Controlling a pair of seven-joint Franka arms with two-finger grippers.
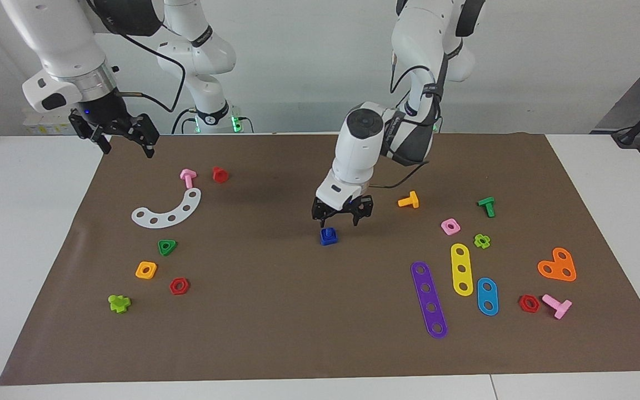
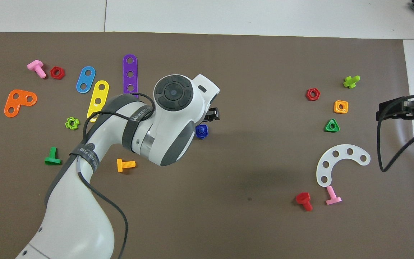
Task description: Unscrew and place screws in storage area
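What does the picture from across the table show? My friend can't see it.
The left gripper hangs open just above a dark-blue bolt on a brown mat. The right gripper waits open above the mat's edge.

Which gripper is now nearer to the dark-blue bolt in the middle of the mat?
Left. The left gripper hangs open just above the dark-blue bolt; the right gripper waits open over the mat's edge at the right arm's end.

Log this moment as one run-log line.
left gripper: open, over dark-blue bolt, not touching | right gripper: open, waiting at mat edge | bolt: in its square nut, mid-mat
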